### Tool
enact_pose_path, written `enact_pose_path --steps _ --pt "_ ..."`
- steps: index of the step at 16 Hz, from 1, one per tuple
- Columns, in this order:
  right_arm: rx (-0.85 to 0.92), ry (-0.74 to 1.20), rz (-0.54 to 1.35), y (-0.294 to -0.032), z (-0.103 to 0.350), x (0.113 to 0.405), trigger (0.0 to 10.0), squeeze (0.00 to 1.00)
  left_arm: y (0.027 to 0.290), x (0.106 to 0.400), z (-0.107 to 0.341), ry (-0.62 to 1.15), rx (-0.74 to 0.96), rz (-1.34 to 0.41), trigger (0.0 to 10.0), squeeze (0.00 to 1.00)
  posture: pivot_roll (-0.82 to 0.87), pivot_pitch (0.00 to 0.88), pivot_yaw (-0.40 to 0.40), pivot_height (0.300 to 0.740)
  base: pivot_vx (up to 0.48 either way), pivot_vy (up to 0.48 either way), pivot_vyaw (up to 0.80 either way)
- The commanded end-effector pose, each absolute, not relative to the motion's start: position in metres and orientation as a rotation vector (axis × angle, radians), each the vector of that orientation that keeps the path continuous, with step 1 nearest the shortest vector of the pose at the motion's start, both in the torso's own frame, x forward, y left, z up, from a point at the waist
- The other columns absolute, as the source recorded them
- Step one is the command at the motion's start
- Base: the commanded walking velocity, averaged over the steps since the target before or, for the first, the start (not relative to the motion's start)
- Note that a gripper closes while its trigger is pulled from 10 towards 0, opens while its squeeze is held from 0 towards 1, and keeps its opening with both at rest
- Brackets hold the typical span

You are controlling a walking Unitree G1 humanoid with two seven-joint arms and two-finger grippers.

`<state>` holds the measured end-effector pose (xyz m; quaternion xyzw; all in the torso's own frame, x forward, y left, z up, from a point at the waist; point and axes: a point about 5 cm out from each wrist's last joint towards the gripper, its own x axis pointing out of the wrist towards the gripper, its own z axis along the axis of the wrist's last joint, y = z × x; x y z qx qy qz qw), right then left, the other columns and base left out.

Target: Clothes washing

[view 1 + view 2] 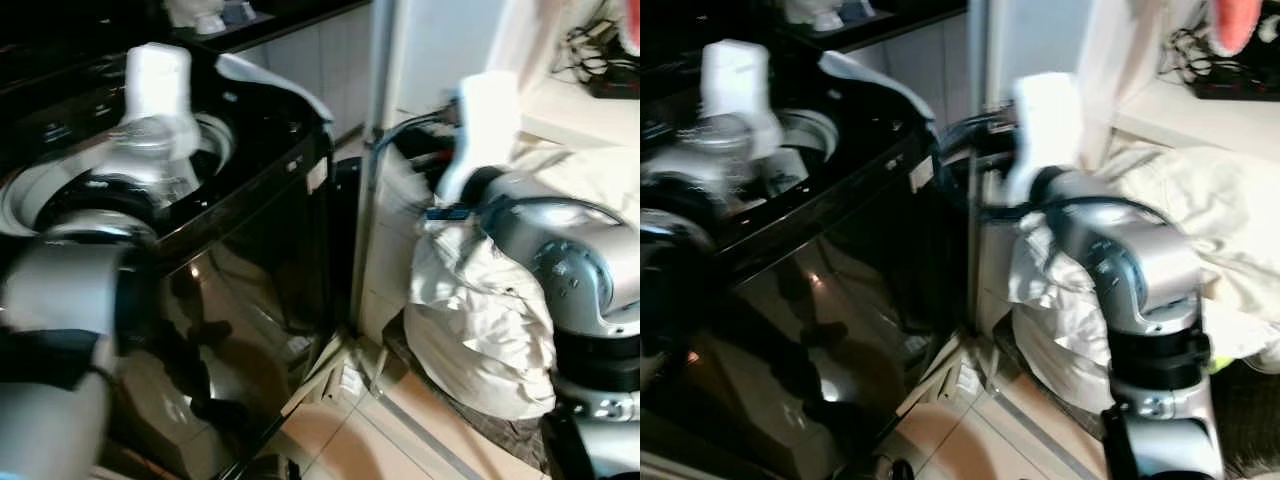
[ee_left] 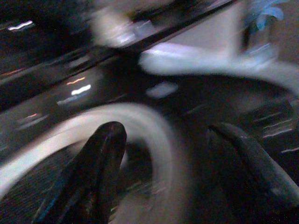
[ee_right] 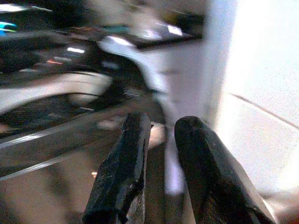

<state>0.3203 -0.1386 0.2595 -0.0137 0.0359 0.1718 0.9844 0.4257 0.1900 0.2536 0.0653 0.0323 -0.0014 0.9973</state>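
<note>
**Both pincers raised before an open top-loading washer, laundry not yet loaded**

The left pincer (image 2: 163,177) is held over the washer's opening, its two black fingers spread wide with nothing between them; past them lies the pale ring of the drum rim (image 2: 154,135). The right pincer (image 3: 161,172) hangs beside the washer's near corner, its fingers nearly together with only a narrow gap and nothing held. Both wrist views are blurred, so fine detail is lost.

The washer (image 1: 250,250) is a glossy black top-loader, standing to the robot's left with its lid (image 1: 270,85) up. What shows of the drum (image 1: 40,195) reveals no garment, though much of it is hidden by the left arm (image 1: 60,300).

The clothes (image 1: 480,320), a heap of cream-white fabric, lie piled on a dark surface to the robot's right, beside and partly behind the right arm (image 1: 560,260), against a white shelf (image 1: 570,105) carrying dark cables.

Judged from this, the task is at an early stage: the washer stands open and ready, while picking up and loading the pile remain.
</note>
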Motion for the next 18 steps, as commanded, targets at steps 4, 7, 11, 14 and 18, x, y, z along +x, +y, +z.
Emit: enact_pose_path --steps 4,7,11,14,18 --pt "-0.180 0.154 0.008 -0.203 0.256 0.317 10.0 1.00 0.117 0.410 0.252 -0.222 0.018 -0.489 10.0 0.00 -0.07 0.000 0.084 0.740 0.000 0.000 0.00" --pt "-0.240 0.242 -0.044 -0.223 0.249 0.311 10.0 1.00 0.090 0.377 0.234 -0.280 0.050 -0.723 10.0 0.00 -0.08 0.000 0.082 0.740 0.000 0.000 0.00" --pt "-0.268 0.360 0.064 -0.229 0.238 0.300 10.0 1.00 0.075 0.331 0.215 -0.285 0.016 -0.943 10.0 0.00 -0.08 0.000 0.080 0.740 0.000 0.000 0.00" --pt "-0.301 0.418 0.162 -0.224 0.234 0.294 10.0 1.00 0.073 0.309 0.201 -0.208 0.078 -1.018 10.0 0.00 -0.08 0.000 0.075 0.740 0.000 0.000 0.00" --pt "-0.350 0.510 0.193 -0.223 0.220 0.289 10.0 1.00 0.069 0.291 0.190 -0.125 0.151 -1.117 10.0 0.00 -0.08 0.000 0.074 0.740 0.000 0.000 0.00"
